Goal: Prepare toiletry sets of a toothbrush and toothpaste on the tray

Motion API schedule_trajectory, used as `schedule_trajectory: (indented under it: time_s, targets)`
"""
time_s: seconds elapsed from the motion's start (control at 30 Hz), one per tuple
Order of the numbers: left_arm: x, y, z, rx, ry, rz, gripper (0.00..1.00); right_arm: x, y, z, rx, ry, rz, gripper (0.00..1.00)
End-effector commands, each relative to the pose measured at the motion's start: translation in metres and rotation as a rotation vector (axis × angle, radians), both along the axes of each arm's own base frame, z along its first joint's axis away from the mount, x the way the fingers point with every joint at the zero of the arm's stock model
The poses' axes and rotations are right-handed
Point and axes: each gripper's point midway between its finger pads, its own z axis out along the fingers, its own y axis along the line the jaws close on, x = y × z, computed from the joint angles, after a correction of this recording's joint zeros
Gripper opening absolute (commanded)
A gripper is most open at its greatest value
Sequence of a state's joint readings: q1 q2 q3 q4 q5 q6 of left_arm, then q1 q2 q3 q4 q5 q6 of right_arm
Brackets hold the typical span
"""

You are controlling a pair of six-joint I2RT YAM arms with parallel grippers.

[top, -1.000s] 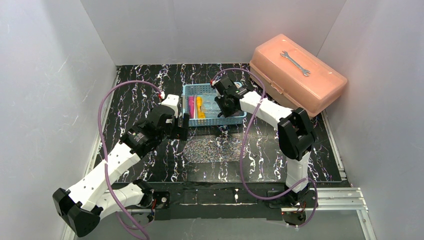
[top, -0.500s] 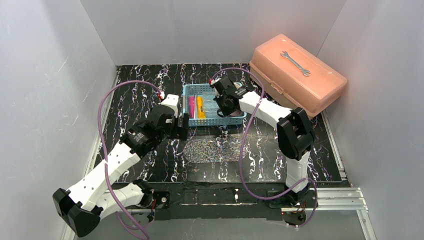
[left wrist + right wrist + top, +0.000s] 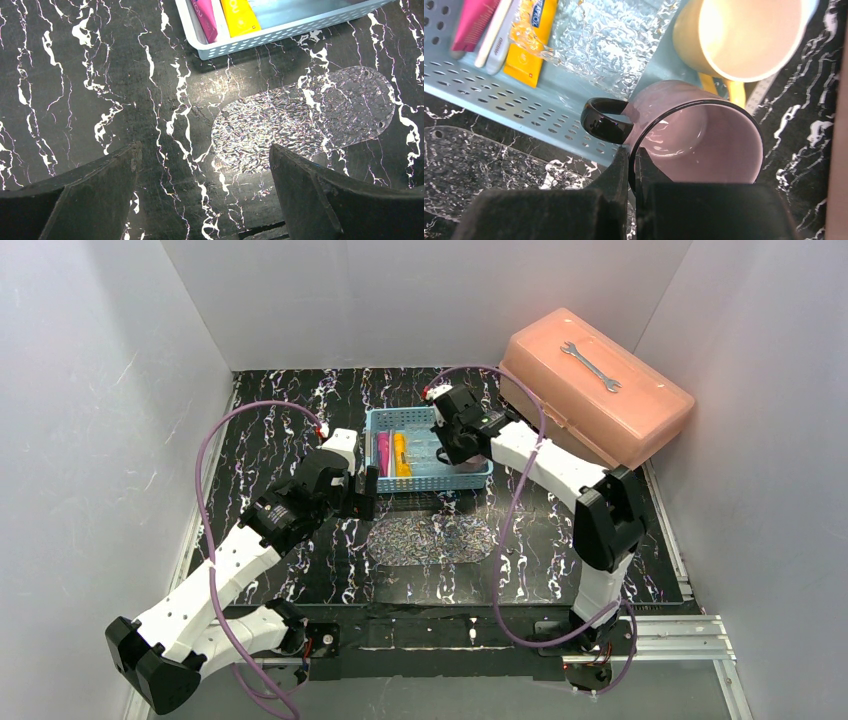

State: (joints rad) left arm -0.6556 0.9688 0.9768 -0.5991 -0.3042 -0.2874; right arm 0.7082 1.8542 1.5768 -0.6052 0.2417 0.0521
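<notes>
A pink-magenta tube point(image 3: 382, 452) and a yellow tube point(image 3: 400, 455) lie in the light-blue basket point(image 3: 470, 480). The right wrist view shows the pink tube point(image 3: 474, 22), the yellow tube point(image 3: 531, 40) and pale toothbrushes point(image 3: 499, 35) between them. The clear glittery tray point(image 3: 430, 537) lies flat on the table in front of the basket and shows in the left wrist view point(image 3: 305, 117). My right gripper point(image 3: 634, 167) is shut on the rim of a purple cup point(image 3: 704, 140) with a black handle, at the basket's right end. My left gripper point(image 3: 205, 170) is open and empty over the table, left of the tray.
A yellow cup point(image 3: 739, 35) stands beside the purple cup in the basket. A second clear textured sheet point(image 3: 609, 40) lies in the basket. A salmon toolbox point(image 3: 595, 390) with a wrench point(image 3: 590, 367) on it stands at the back right. White walls close in both sides.
My right arm's elbow has swung to the right and its gripper has shifted slightly toward the back of the basket, still on the purple cup. The left arm has not moved.
</notes>
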Motion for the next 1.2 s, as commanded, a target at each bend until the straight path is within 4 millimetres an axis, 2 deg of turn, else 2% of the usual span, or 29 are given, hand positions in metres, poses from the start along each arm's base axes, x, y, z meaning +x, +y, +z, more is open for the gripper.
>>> schedule_trajectory:
  time_s: [0.0,0.37,0.57,0.83,1.17]
  targets:
    - [0.0,0.004,0.004,-0.001,-0.015,0.006,0.98,0.009,-0.005,0.072,0.051,-0.172,-0.019,0.01]
    - [0.0,0.009,0.007,0.006,-0.032,0.022,0.98,-0.013,0.013,0.107,0.106,-0.222,0.053,0.01]
    - [0.001,0.016,0.01,0.019,-0.058,0.049,0.98,-0.033,0.025,0.118,0.159,-0.213,0.124,0.01]
    - [0.001,0.028,0.025,-0.005,-0.133,0.093,0.98,-0.071,0.052,0.116,0.229,-0.14,0.274,0.01]
    - [-0.003,0.051,0.049,-0.042,-0.269,0.178,0.98,-0.111,0.079,0.104,0.214,-0.087,0.461,0.01]
